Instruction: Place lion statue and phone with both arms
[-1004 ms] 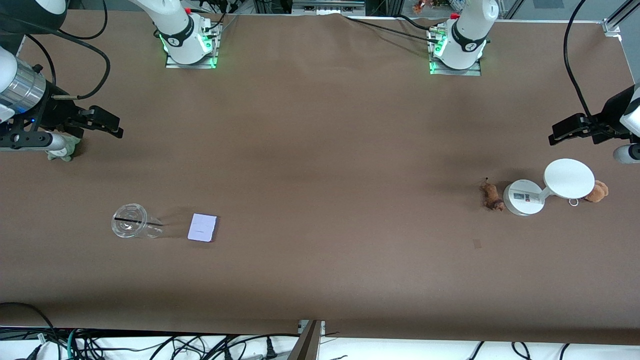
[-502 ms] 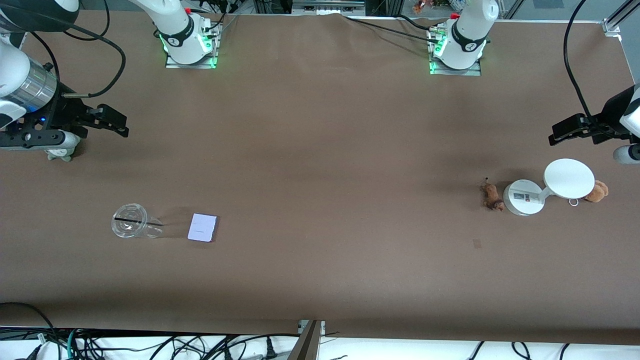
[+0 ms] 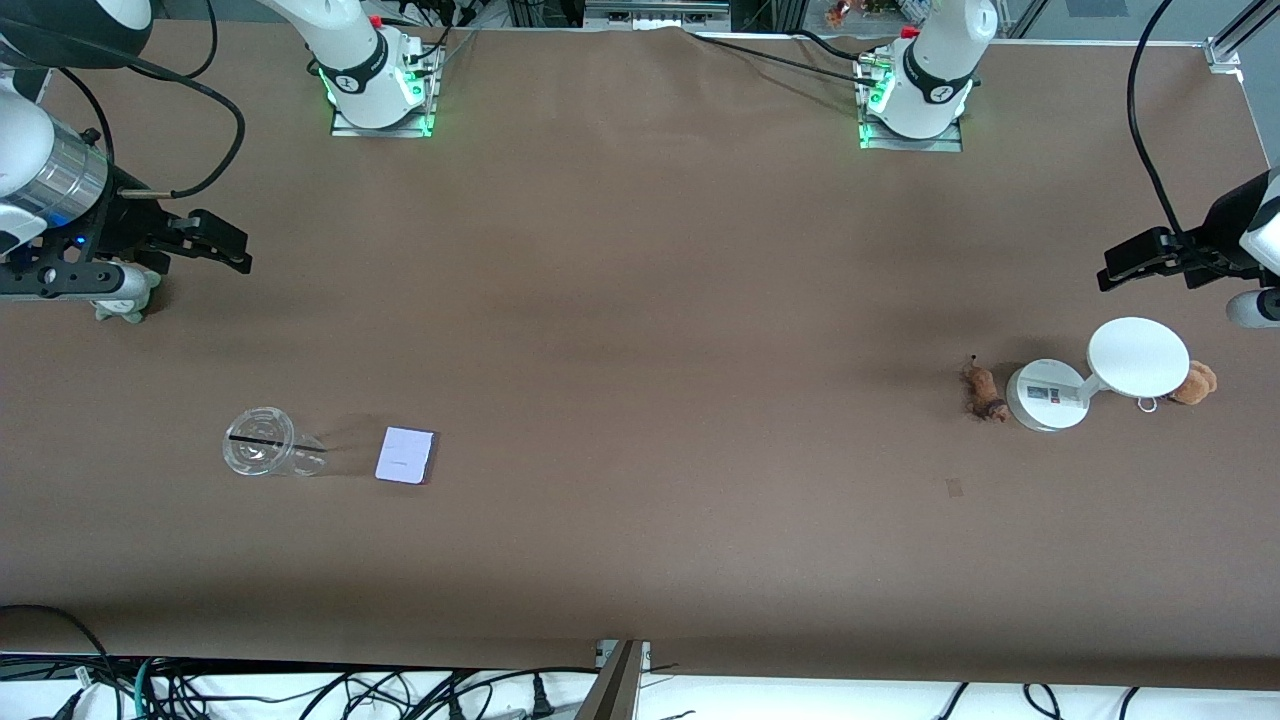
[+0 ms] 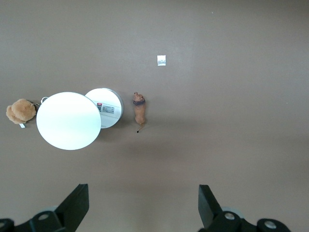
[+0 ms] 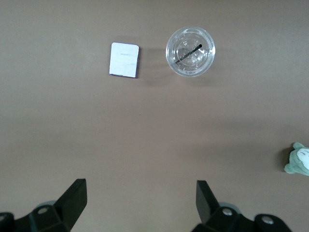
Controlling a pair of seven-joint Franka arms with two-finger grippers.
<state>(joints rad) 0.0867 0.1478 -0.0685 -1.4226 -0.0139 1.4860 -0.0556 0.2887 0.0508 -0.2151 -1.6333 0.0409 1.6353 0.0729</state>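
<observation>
The right hand point(image 3: 215, 240) has shifted slightly since a second ago, a little toward the robots' bases and the middle of the desk point(image 3: 640, 330); the left hand point(image 3: 1135, 262) has stayed where it was. Both hands hang above the desk with fingers spread wide and nothing between them. The right hand is over bare desk at the right arm's end, beside a grey-green plush point(image 3: 122, 300). Nearer the front camera lie the phone point(image 3: 405, 455), flat on the desk, and just beside it a clear plastic cup point(image 3: 262, 454). The left hand waits over the left arm's end. Nearer the camera stands a white stand point(image 3: 1048, 395) with a disc; the lion statue point(image 3: 983, 391) lies just beside its base, and an orange-brown plush point(image 3: 1195, 382) lies at the disc's edge.
</observation>
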